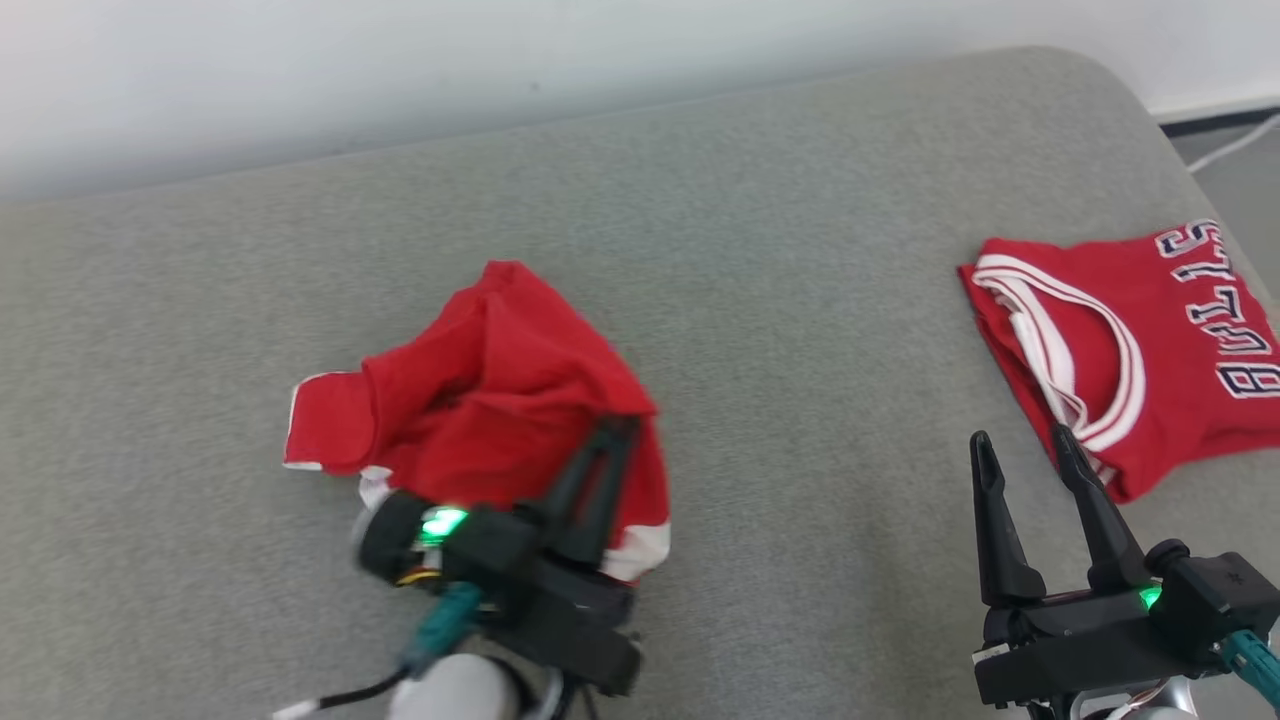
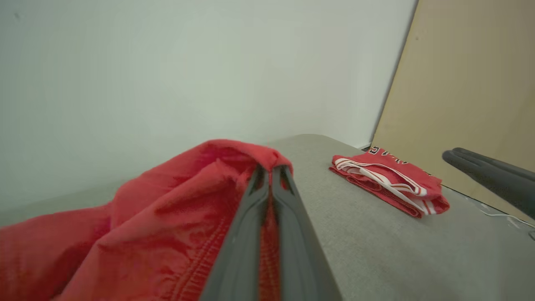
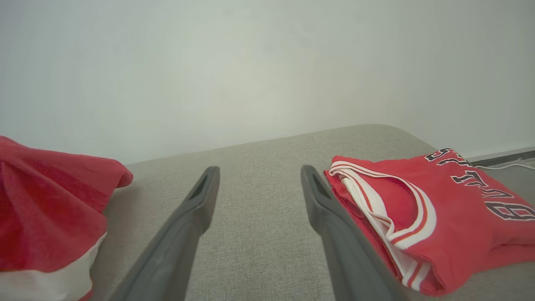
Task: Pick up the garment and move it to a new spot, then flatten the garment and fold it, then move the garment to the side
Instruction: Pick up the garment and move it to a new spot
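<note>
Right now the left gripper point(image 1: 620, 432) is pinched tight on the garment point(image 1: 470, 400). It bites a raised fold at the garment's right edge, above the white hem point(image 1: 640, 550). In the left wrist view the fingers point(image 2: 246, 234) are pressed together with red cloth bunched between them and over the tips. The garment sits crumpled mid-left on the grey padded surface point(image 1: 800, 230), tented up at the grip. The right gripper point(image 1: 1020, 440) is spread wide and holds nothing. It sits just beside the folded jersey point(image 1: 1130, 330) at far right, well apart from the work piece. My read on handling: thin, light, limp fabric with no stiffness, so it will drape and drag. A single pinch probably catches several layers. For flattening, better to take the hem corners, one per gripper, since the stitched edge should give more bite.
</note>
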Controlling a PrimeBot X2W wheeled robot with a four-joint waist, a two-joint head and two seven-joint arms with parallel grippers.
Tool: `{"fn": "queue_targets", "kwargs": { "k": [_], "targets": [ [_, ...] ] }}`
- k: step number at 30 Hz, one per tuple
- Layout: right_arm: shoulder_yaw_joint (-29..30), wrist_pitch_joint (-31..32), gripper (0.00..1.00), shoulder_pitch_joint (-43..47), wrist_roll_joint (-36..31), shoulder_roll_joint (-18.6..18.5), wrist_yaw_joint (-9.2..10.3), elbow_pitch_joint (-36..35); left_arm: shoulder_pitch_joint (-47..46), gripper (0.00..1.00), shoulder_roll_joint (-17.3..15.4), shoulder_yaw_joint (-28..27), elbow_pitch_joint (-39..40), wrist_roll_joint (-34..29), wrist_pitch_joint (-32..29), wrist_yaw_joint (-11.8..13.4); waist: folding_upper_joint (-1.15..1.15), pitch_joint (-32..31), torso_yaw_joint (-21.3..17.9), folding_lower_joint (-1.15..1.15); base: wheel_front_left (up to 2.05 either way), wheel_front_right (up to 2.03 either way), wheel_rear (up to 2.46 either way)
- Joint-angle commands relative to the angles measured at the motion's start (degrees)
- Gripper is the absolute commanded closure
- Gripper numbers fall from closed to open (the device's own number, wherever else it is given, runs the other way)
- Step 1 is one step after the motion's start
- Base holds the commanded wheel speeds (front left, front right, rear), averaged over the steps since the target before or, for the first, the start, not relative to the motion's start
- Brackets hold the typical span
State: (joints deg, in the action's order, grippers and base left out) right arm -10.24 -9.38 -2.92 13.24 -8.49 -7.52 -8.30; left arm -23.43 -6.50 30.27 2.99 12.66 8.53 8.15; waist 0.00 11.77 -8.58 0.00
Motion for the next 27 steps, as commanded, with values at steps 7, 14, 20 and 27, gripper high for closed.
{"fn": "queue_targets", "kwargs": {
  "k": [7, 14, 20, 27],
  "targets": [
    [-0.85, -1.32, 0.0, -1.87, 1.08, 0.84, 0.06, 0.94, -5.49, 1.0, 2.99, 6.58, -9.91, 2.2, 1.53, -3.02, 0.0, 3.27, -5.62, 0.0, 0.0, 0.0, 0.0],
    [-0.07, -2.42, 0.0, -2.2, 1.5, 1.94, 0.06, 2.42, -10.88, 0.0, 3.57, 10.32, -18.3, 6.34, 4.26, -2.0, 0.0, 3.98, -8.23, 0.0, 0.0, 0.0, 0.0],
    [1.35, -2.89, 0.0, -1.58, 1.0, 2.39, 0.06, 2.9, -11.92, 0.0, 3.52, 11.97, -17.7, 9.19, 5.53, -1.65, 0.0, 2.85, -6.75, 0.0, 0.0, 0.0, 0.0],
    [1.44, -2.68, 0.0, -1.6, 0.24, 1.63, 0.06, 2.22, -9.88, 0.0, 1.25, 8.22, -12.93, 9.45, 6.2, 1.01, 0.0, 0.91, -2.07, 0.0, 0.0, 0.0, 0.0]
  ]
}}
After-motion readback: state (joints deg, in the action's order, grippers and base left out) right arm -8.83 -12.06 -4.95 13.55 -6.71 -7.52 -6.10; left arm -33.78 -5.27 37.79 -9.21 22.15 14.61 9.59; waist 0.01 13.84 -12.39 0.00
